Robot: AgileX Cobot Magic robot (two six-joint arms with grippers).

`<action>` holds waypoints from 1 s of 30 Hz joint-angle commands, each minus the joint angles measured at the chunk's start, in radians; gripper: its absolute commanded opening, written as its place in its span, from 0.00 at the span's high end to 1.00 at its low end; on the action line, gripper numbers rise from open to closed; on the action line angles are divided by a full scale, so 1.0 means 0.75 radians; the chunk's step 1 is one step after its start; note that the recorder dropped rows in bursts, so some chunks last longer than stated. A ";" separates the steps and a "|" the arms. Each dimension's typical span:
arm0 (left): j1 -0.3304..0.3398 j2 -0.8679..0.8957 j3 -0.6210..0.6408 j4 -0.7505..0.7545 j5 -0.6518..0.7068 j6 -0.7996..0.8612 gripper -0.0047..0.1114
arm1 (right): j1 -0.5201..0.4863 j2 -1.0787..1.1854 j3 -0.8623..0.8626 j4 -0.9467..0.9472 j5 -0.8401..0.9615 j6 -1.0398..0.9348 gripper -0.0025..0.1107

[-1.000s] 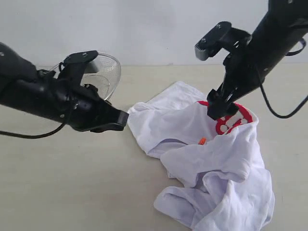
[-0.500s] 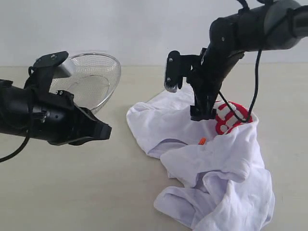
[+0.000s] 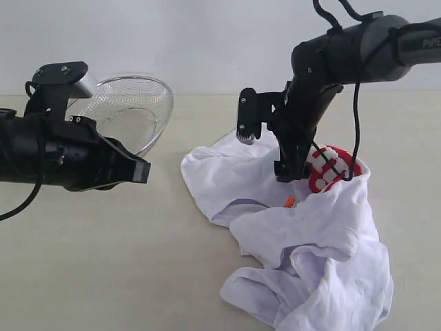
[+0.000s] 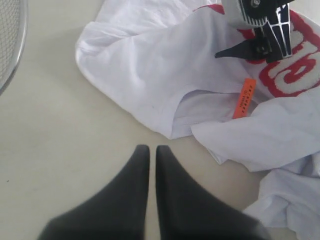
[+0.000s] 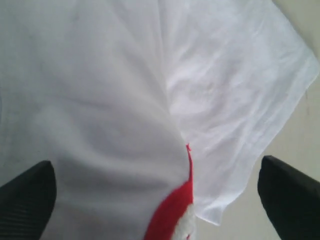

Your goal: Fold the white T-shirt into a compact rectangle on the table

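On the table [image 3: 103, 262], the white T-shirt [image 3: 310, 241] is seen crumpled toward four o'clock, a wire-mesh basket [image 3: 131, 110] at ten. The right gripper [image 3: 289, 172], spread wide, is set at the edge of the red lettering [image 3: 332, 172]: several layers could be pinched together and bunched. The left gripper [image 4: 150, 148], closed and empty, is held off at the shirt's nine o'clock, so dragging would go unchecked.
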 commanded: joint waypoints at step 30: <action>-0.006 -0.011 0.003 -0.006 -0.039 0.008 0.92 | -0.001 0.158 -0.007 0.424 -0.346 0.376 0.59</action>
